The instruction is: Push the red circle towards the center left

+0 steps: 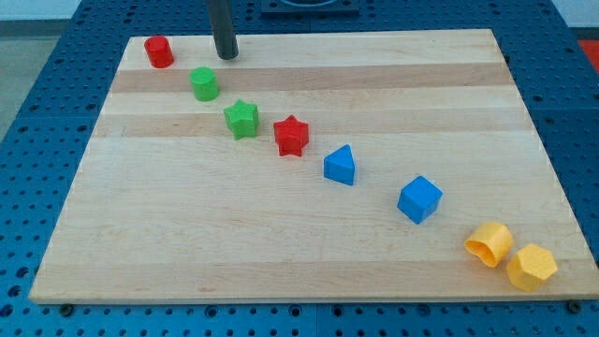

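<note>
Our tip rests on the board near the view's top edge, touching no block; as a bare rod it has nothing to open or close, and it holds nothing. The red circle lies to the view's left of our tip, apart from it, in the board's top left corner. Just below and to the view's right of the red circle sits the green circle, with our tip above and slightly right of it. From there a diagonal row runs toward the view's bottom right: the green star, the red star, the blue triangle, the blue cube, and two yellow blocks close together at the corner. To send the red circle toward the centre left, we judge that our tip should first travel to the circle's top side, between it and the board's top edge, then push toward the view's bottom. We should keep the contact centred on the circle so it does not roll off sideways, and route around the green circle to leave it undisturbed.
</note>
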### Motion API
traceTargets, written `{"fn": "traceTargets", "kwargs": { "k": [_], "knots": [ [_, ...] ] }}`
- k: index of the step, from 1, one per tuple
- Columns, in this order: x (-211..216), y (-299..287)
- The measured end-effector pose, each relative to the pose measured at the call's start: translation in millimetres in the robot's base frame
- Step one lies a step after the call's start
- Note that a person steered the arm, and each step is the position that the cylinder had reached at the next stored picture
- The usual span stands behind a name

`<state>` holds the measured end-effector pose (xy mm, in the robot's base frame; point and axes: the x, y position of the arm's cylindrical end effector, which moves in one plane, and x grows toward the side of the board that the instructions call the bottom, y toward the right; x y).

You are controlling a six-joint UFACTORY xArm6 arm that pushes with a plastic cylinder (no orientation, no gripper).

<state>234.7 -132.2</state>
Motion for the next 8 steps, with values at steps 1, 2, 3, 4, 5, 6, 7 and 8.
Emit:
{"fn": "traceTargets", "kwargs": {
  "k": [1,2,3,4,5,6,7,8],
  "knots": [
    [0.0,4.0],
    [-42.6,4.0],
    [-40.8,-37.2],
    [-30.1,-113.0],
    [-42.6,-111.0],
    [16.3,-110.9],
    [57.2,-111.1],
    [13.0,-104.2]
  ]
}}
